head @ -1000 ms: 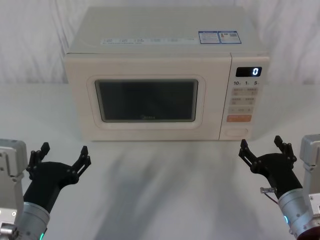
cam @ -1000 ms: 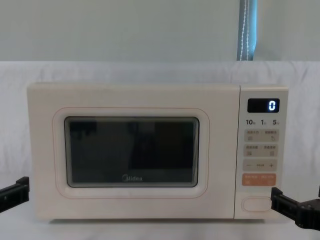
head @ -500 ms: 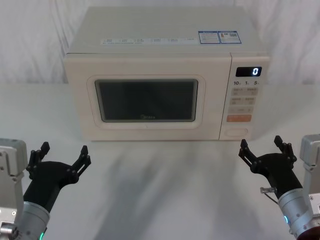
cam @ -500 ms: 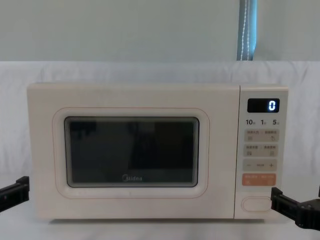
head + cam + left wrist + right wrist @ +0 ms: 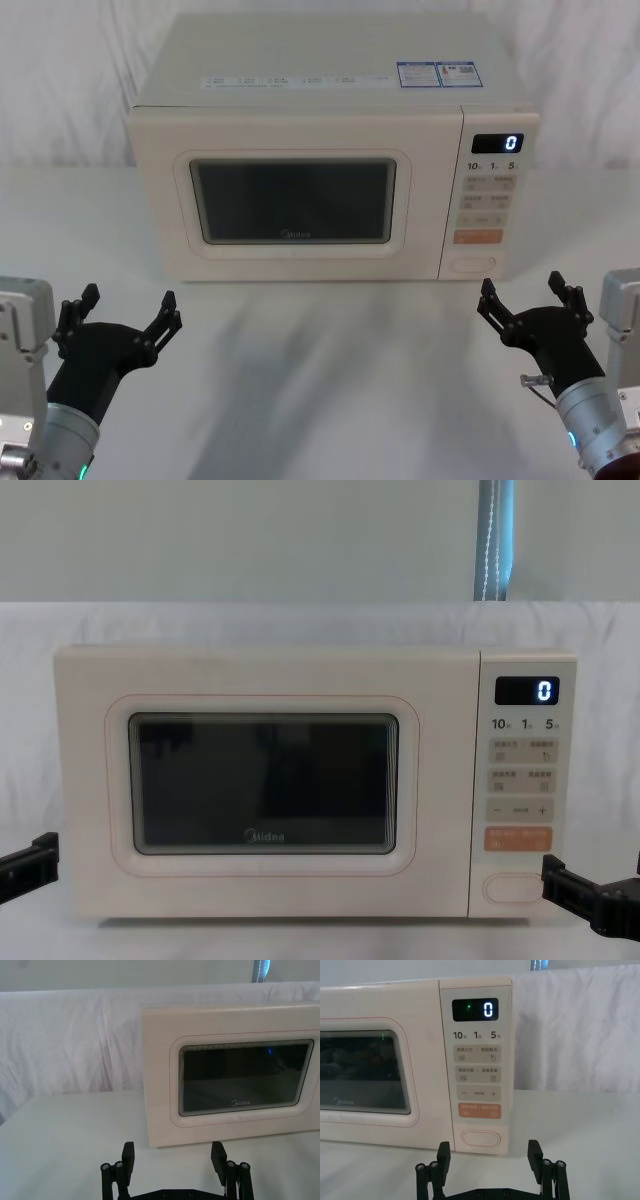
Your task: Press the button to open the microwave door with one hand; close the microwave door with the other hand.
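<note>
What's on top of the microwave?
Stickers lie on the microwave top: a blue-and-white label near the right and a pale printed strip. Nothing else rests there. The print is unreadable.

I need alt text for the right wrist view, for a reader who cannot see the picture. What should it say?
A cream microwave stands on a white table, its door shut and its display showing 0. The open right claw hovers low in front of the control panel, facing the wide pill-shaped button without touching it.

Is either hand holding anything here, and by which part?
Nothing is held: the left hand and right hand are both open, short of the microwave.
</note>
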